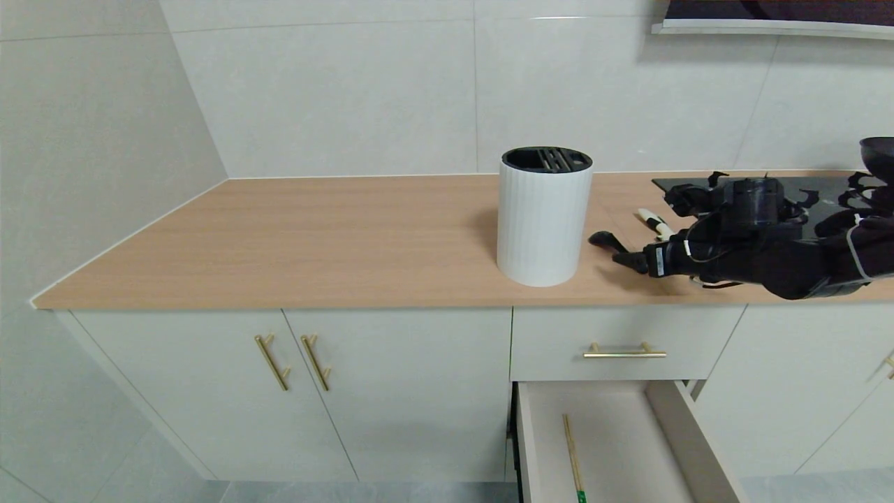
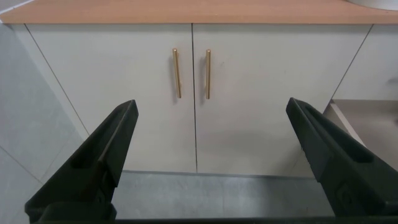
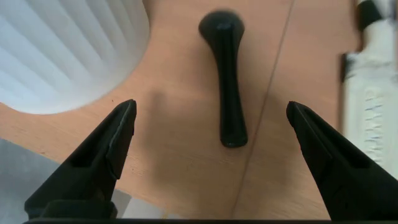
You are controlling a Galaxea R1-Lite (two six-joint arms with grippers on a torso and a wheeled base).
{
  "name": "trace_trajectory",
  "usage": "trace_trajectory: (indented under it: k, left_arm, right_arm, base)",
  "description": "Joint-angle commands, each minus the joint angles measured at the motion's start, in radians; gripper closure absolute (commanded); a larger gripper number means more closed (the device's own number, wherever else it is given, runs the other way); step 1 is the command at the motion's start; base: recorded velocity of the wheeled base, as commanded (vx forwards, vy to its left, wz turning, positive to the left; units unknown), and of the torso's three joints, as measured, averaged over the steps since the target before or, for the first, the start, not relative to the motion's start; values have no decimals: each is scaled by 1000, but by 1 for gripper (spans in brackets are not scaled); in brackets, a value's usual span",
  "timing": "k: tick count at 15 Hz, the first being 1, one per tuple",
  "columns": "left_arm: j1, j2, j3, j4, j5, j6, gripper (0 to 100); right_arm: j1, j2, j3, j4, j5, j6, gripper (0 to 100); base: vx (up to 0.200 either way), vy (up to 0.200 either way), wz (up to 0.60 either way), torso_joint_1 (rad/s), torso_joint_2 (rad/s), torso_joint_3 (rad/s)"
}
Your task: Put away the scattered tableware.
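My right tool hovers with jaws spread wide over a black utensil that lies flat on the surface. The utensil is just beside the white ribbed holder and near a white-handled utensil. My left tool, likewise open and empty, faces the cabinet doors; chopsticks lie in the open drawer.

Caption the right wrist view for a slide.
Right gripper, jaws open, framing a black utensil on the counter beside the white holder.
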Motion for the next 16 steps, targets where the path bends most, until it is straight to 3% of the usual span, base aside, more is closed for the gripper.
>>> trace_trajectory:
  k: [1,12,13,16]
  left_arm:
    - [1,0,0,1,0,0,0]
    - [1,0,0,1,0,-1,0]
    - [1,0,0,0,0,-1,0]
    - [1,0,0,0,0,0,0]
  right_arm:
    - [0,31,-27,18,-2,-5,0]
    - [0,108,-93,50,-69,-44,0]
    - [0,109,-98,50,-69,-44,100]
    - [0,116,-98,53,-69,-44,100]
  base:
    - [0,0,0,0,0,0]
    - [0,0,0,0,0,0]
    - [0,0,0,0,0,0]
    - [0,0,0,0,0,0]
